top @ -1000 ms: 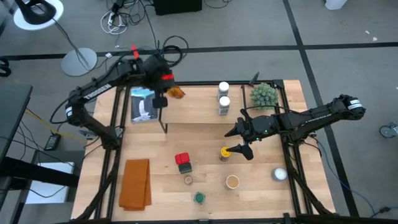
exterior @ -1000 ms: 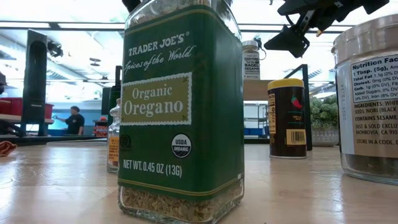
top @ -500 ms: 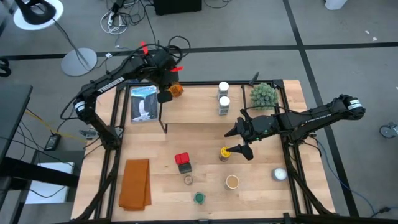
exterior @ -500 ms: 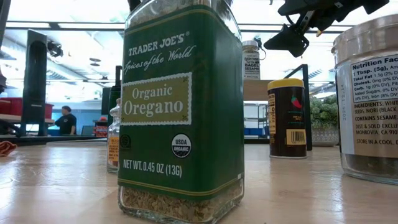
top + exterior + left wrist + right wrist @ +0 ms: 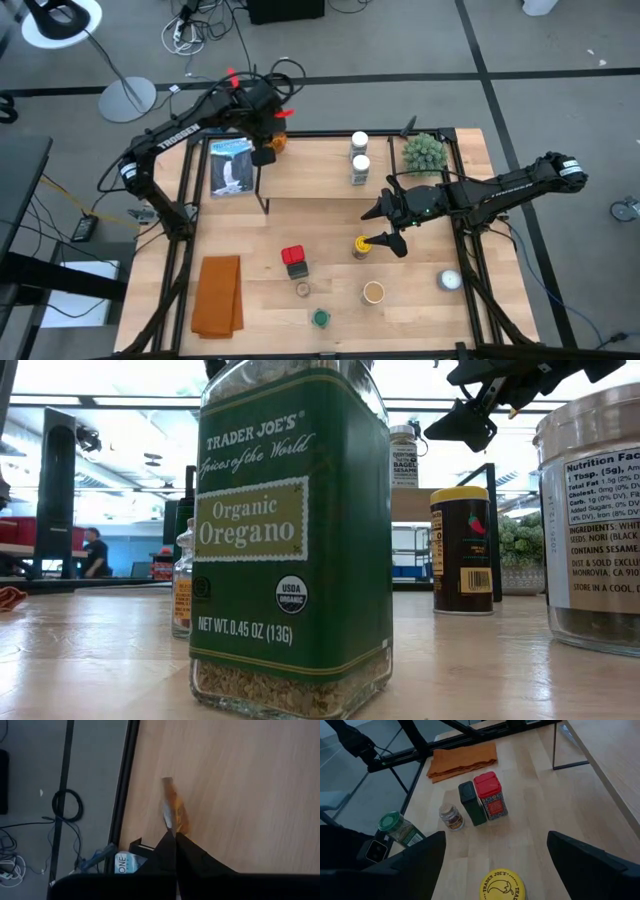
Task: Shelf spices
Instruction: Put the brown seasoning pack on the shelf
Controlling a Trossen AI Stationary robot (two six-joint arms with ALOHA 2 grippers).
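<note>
My left gripper (image 5: 266, 150) is shut on an amber spice (image 5: 281, 143) above the far left corner of the shelf (image 5: 310, 175), a low light-wood board. Two white-capped jars (image 5: 359, 156) stand on the shelf. My right gripper (image 5: 385, 226) hangs open over the yellow-lidded jar (image 5: 501, 884), its fingers on either side and touching nothing. On the table in front stand the red tin (image 5: 292, 256), a dark tin (image 5: 298, 270), a small jar (image 5: 302, 290), the green-lidded oregano jar (image 5: 290, 540) and a tan-lidded jar (image 5: 373, 292). My left gripper pinches the amber spice by its near end (image 5: 175, 827) between its two shut fingers (image 5: 190, 855). The fingers slant steeply down from the table's left. The spice sticks out beyond the fingertips over the shelf board; whether it touches the board I cannot tell.
A spiky green plant ball (image 5: 424, 152) sits on the shelf's right end. A blue-and-white pack (image 5: 230, 166) lies left of the shelf, an orange cloth (image 5: 218, 295) at the near left and a white dome (image 5: 450, 280) at the near right.
My left gripper has sunk a little and shifted toward the shelf's far left corner, tipping further down, with the amber spice still between its fingers. Most of this happened in the first half second.
</note>
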